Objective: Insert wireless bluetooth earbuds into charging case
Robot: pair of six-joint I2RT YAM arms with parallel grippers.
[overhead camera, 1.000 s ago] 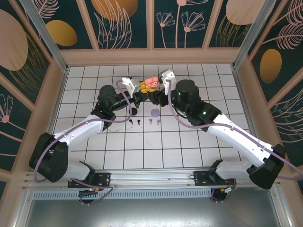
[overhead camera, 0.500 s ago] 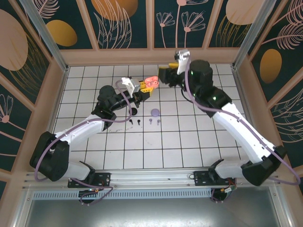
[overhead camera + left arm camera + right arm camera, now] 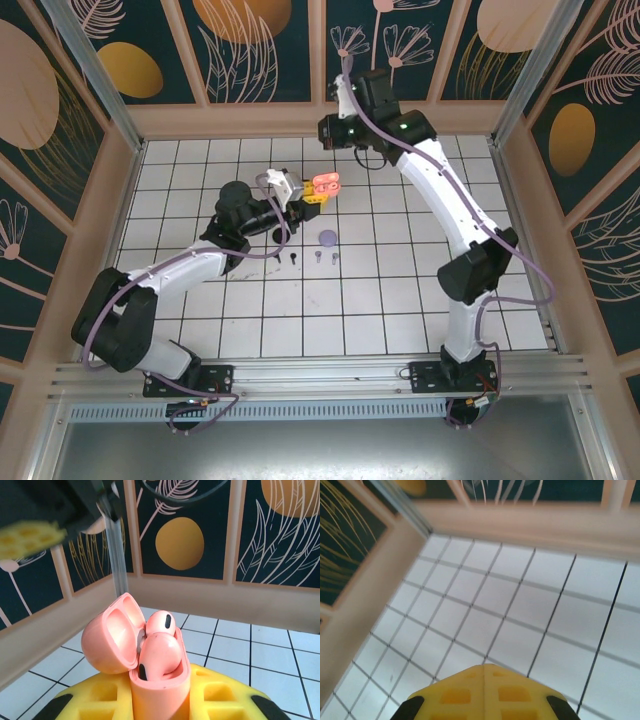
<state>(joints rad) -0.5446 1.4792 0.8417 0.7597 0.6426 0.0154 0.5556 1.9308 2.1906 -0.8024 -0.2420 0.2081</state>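
On the desk [image 3: 400, 300], short of the left pincer [image 3: 310, 192] on the bases' side, four loose earbuds [image 3: 317, 257], black and lilac, are seen in a row. A lilac case [image 3: 328, 238] lies just behind them. In the left pincer a coral-pink case [image 3: 159, 680] is clamped, lid open, with both coral earbuds [image 3: 160, 650] seated inside. Beyond it, by the far wall, the right pincer [image 3: 484, 672] is closed on nothing. The coral pair is judged done. Next, the lid should be pressed shut, gently.
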